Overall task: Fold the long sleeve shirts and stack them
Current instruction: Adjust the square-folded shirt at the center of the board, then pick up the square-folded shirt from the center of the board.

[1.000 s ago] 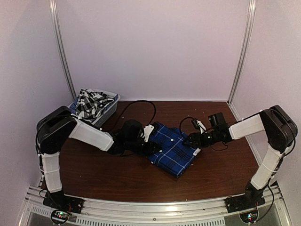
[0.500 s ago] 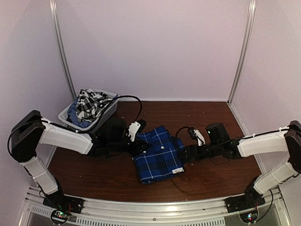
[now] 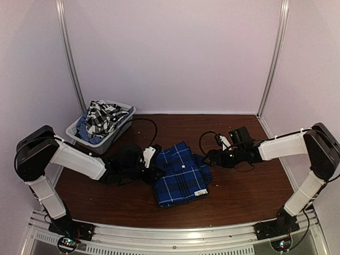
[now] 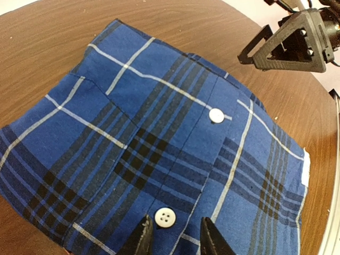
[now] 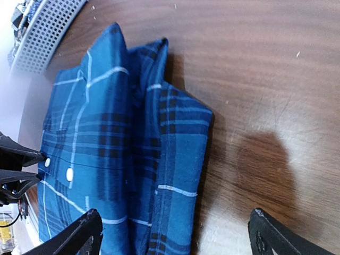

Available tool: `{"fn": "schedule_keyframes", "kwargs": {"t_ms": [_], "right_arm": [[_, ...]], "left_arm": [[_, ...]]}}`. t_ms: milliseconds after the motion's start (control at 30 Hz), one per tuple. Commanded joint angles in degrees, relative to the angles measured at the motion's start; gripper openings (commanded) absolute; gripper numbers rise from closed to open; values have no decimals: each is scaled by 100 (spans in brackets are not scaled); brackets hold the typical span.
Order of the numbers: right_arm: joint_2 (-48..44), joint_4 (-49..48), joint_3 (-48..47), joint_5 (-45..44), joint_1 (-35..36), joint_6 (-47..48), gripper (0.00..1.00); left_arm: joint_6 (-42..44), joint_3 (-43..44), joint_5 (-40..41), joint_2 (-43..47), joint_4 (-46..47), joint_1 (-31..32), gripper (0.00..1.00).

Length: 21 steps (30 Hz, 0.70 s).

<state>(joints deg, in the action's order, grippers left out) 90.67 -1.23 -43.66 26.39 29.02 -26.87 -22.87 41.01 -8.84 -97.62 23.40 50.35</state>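
Dark brown wood tabletop (image 3: 244, 186) inside a pale-walled booth, with two robot arms bolted at its near edge.

The left arm (image 3: 79, 159) has its elbow raised at the far left. Its white forearm slopes down and to the right, low over the wood, to the left edge of a folded shirt. The left pincer (image 4: 174, 234) has its tips a narrow gap apart on the cloth, with a white button (image 4: 165, 217) lying between them. I cannot tell whether they pinch the fabric.

The right arm (image 3: 281, 146) bends at a high elbow on the far right and reaches leftward, nearly level. The right pincer (image 3: 211, 158) hangs just beside the shirt's right edge, its jaws spread wide and holding nothing.

Two shirts are in view. One is the royal blue and navy plaid shirt (image 3: 178, 175), folded into a rough rectangle and lying flat near the middle of the tabletop, between the two pincers. It shows two white buttons, the second (image 4: 216, 115) further up the placket, and one small white label (image 4: 305, 172) at a corner. The other is a black-and-white checked shirt (image 3: 101, 117), crumpled in the single white mesh basket (image 3: 119, 130) at the back left corner. Some blue cloth shows beneath it, too hidden to identify.
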Motion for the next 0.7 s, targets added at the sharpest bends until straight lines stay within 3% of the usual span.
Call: {"fn": "schedule_keyframes", "kwargs": {"t_ms": [0,400,667], "right_arm": [[497,-325,-231,683,-85,-102,96],[1242,-1759,9,1894,-124,-917,94],[1642,-2253,-20,2220,31,-1207,85]], "left_arm": [[-164,-113,14,-182,489,38,32],[-174,-102,170,-449,578,176,31],[-190,-102,174,-450,595,186,31]]}}
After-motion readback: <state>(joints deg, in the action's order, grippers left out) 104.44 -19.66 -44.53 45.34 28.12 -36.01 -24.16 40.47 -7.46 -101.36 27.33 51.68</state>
